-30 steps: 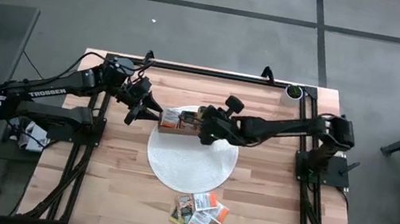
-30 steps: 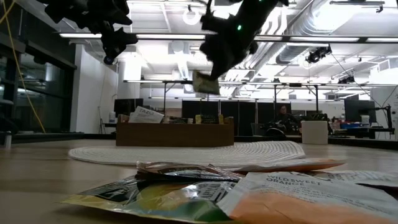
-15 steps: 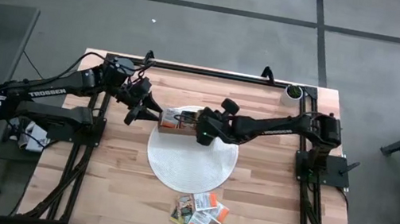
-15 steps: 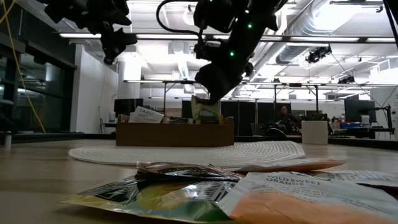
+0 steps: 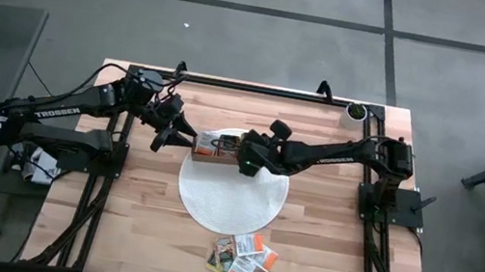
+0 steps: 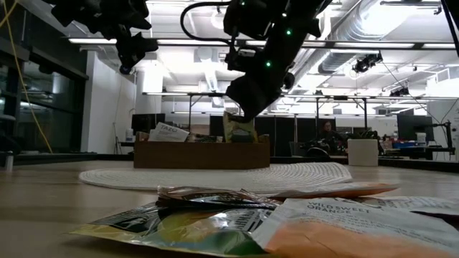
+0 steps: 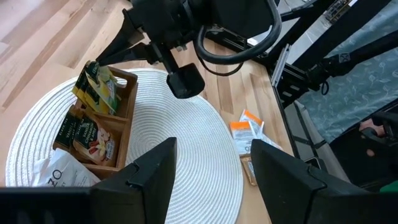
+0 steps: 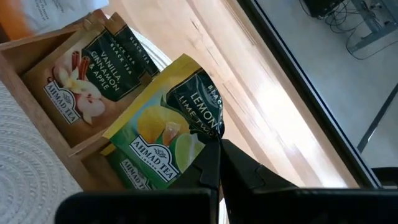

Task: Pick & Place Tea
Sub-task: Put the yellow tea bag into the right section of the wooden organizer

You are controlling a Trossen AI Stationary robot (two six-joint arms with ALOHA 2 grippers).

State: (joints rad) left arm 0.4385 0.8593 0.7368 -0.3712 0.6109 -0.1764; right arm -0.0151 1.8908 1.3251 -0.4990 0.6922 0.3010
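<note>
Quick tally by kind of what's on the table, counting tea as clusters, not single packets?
Wooden box: 1
Round woven mat: 1
Tea clusters: 2, boxed tea and loose tea pile
Small round object: 1
Total: 5

- My left arm (image 5: 43,110) carries "TROSSEN" in white letters.
- The green-yellow packet (image 8: 171,140) pinched in my right gripper (image 8: 214,146) reads "AHMAD TEA", "BLACK TEA", "LEMON" and "LIME".
- The brown packet (image 8: 87,74) in the wooden box (image 8: 46,124): "AHMAD TEA", "VANILLA, CINNAMON & APPLE".
- The orange packet (image 6: 358,222) lying nearest: "WILD SWEET ORANGE".
- A white packet (image 6: 166,131) in the box, possibly "TAZO".
</note>
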